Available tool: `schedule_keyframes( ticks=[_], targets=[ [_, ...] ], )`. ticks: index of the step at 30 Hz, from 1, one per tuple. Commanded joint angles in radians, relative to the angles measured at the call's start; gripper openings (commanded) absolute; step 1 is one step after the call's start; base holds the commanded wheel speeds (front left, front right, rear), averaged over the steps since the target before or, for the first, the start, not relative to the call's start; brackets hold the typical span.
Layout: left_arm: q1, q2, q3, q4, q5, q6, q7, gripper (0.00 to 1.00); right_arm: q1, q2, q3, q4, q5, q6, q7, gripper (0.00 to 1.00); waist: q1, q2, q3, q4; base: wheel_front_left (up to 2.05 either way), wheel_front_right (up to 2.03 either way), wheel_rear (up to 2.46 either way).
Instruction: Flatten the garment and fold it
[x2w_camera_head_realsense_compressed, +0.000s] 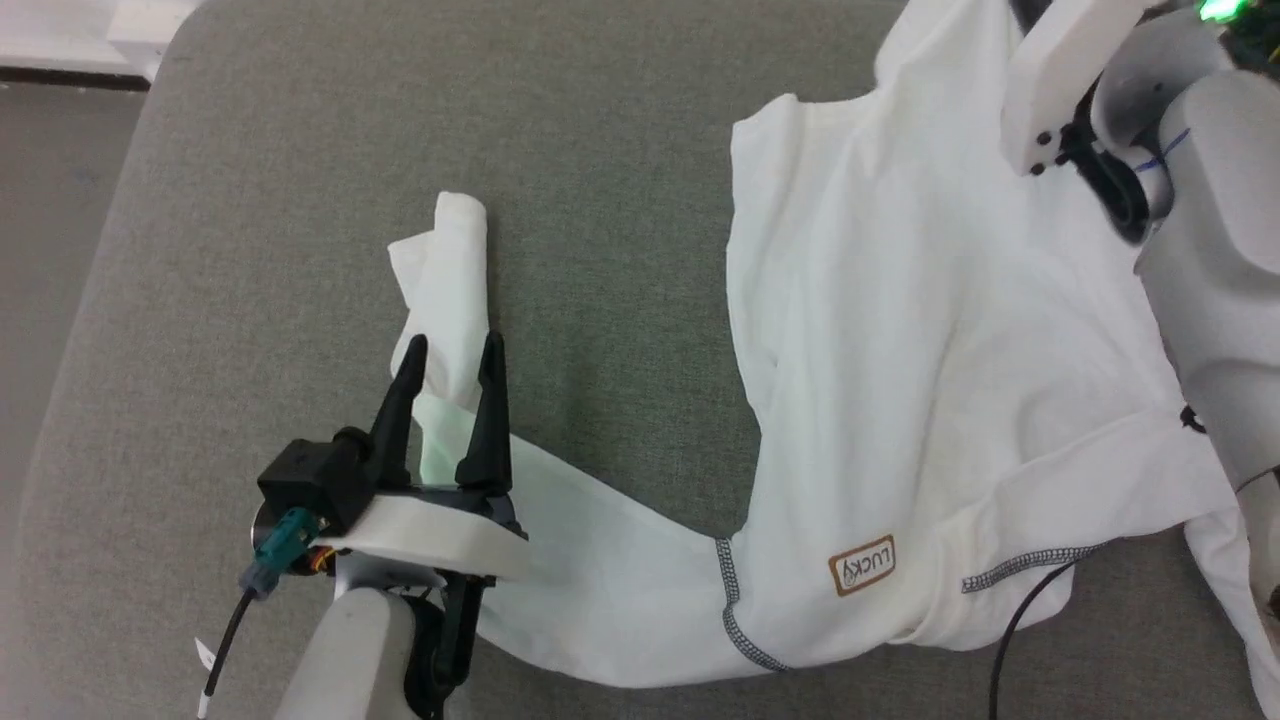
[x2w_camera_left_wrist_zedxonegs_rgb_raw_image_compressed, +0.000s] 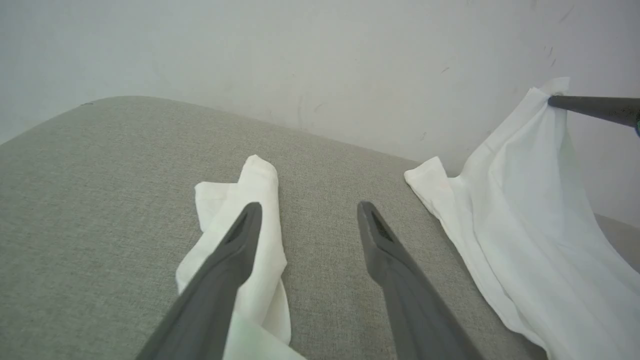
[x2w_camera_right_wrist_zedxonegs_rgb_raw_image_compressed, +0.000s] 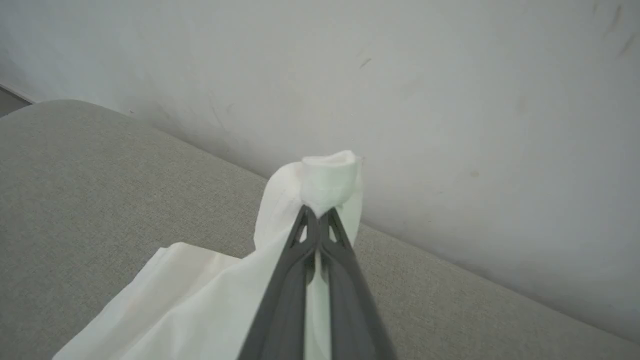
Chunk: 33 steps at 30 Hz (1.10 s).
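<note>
The garment is a white shirt spread over the right half of a grey padded surface, with a brown logo patch and speckled seams. One long sleeve runs left and curls away from me. My left gripper hovers open over that sleeve, its fingers straddling the cloth without pinching it. My right gripper is shut on a bunched edge of the garment and holds it lifted off the surface. From the left wrist view its dark finger shows pulling the cloth up.
The grey padded surface has rounded corners; its left edge drops to the floor. A pale wall rises right behind its far edge. A black cable hangs over the garment's lower right part.
</note>
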Motion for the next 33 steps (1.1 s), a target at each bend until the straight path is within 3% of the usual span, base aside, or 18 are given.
schedule_keyframes(
  ticks=[1,4,5,6,7,15,20,25,33],
  targets=[
    [-0.017,-0.008,0.008,0.009,0.014,-0.010,-0.005,1.00,0.009,0.010,0.005,0.043,0.002,-0.001,-0.010,0.00,-0.0003,0.0000,0.045,0.033,0.00,0.00,0.00],
    [-0.024,-0.017,0.017,0.023,0.023,-0.023,-0.005,1.00,0.031,0.019,0.026,0.115,0.012,-0.001,-0.035,0.01,-0.0003,0.0000,0.044,0.032,0.00,0.00,0.00],
    [-0.024,-0.020,0.021,0.028,0.027,-0.026,-0.005,1.00,0.039,0.022,0.037,0.133,0.016,-0.001,-0.042,0.32,-0.0003,0.0000,0.039,0.030,0.00,0.00,0.00],
    [-0.023,-0.022,0.025,0.033,0.030,-0.029,-0.005,1.00,0.046,0.023,0.047,0.145,0.021,-0.001,-0.056,0.76,-0.0003,0.0000,0.033,0.026,0.00,0.00,0.00],
    [-0.021,-0.023,0.029,0.038,0.034,-0.031,-0.005,1.00,0.054,0.025,0.058,0.155,0.029,-0.001,-0.068,1.00,-0.0003,0.0000,0.025,0.021,0.00,0.00,0.00],
    [0.030,-0.027,0.077,0.047,0.070,-0.031,-0.005,1.00,0.165,0.003,0.114,0.108,0.105,-0.001,-0.285,1.00,-0.0003,0.0000,-0.097,-0.039,0.00,0.00,0.00],
    [0.110,-0.021,0.113,0.038,0.080,-0.009,-0.005,1.00,0.325,-0.017,0.128,-0.006,0.183,-0.001,-0.314,1.00,-0.0003,0.0000,-0.195,-0.103,0.00,0.00,0.00],
    [0.180,-0.020,0.130,0.020,0.079,0.011,-0.005,1.00,0.500,-0.100,0.160,-0.179,0.265,-0.001,-0.173,1.00,-0.0003,0.0000,-0.263,-0.151,0.00,0.00,0.00],
    [0.226,-0.017,0.122,-0.005,0.077,0.025,0.014,1.00,0.735,-0.234,0.141,-0.538,0.336,-0.001,0.178,1.00,-0.0003,0.0000,-0.304,-0.185,0.00,0.00,0.00]
  ],
)
